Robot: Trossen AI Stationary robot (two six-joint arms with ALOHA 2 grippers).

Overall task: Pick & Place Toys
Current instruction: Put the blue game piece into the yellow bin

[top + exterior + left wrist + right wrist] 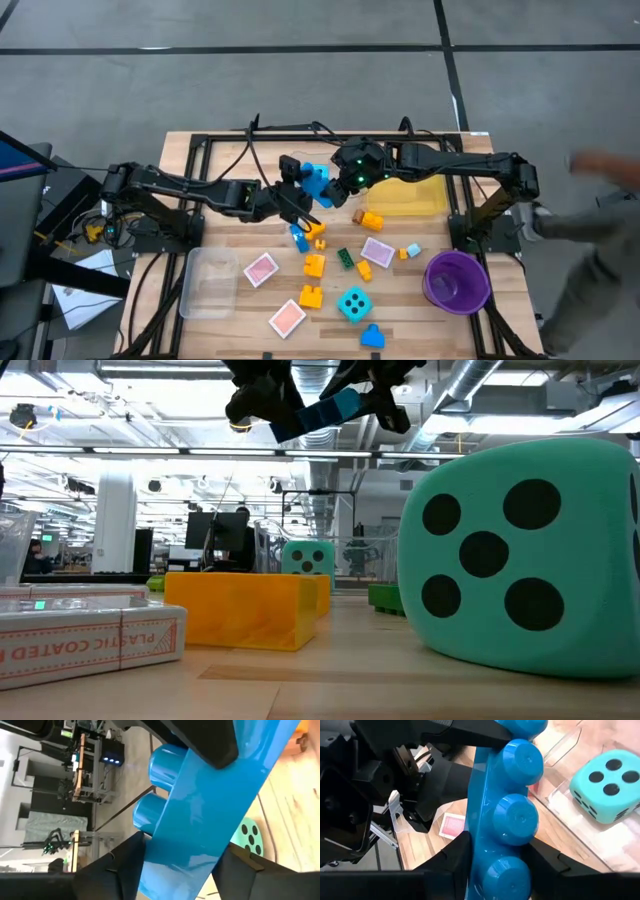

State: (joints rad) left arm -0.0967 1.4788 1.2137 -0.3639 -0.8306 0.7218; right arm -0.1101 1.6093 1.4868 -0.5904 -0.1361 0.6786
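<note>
A long blue brick [316,183] with round studs hangs high over the table's middle, between my two grippers. My left gripper [296,190] comes at it from the table's left and my right gripper [345,182] from the right, the right one shut on its end and the left one opening. In the low view the brick [330,410] shows tilted, far above the tabletop. On the table below lie a turquoise die [353,303], orange bricks [314,265], a green brick [345,258], a small blue brick [372,337] and pink tiles [261,269]. My left gripper is letting go of one end of the blue brick [172,870] between its two fingers, one on the studded side and one on the opposite face. The fingers reach in from the table's left, slanting slightly down. The brick is lifted clear of the table. My right gripper pinches the brick's other end [485,865] between its two fingers, one beside the studs and one on the smooth side. The fingers slant down from the table's right. The brick runs on past them to the left gripper's finger [465,735].
A clear tray [212,282] stands at the near left, a yellow tray [408,195] under my right arm and a purple bowl [457,280] at the near right. A person's blurred arm [600,165] shows beyond the table's right edge.
</note>
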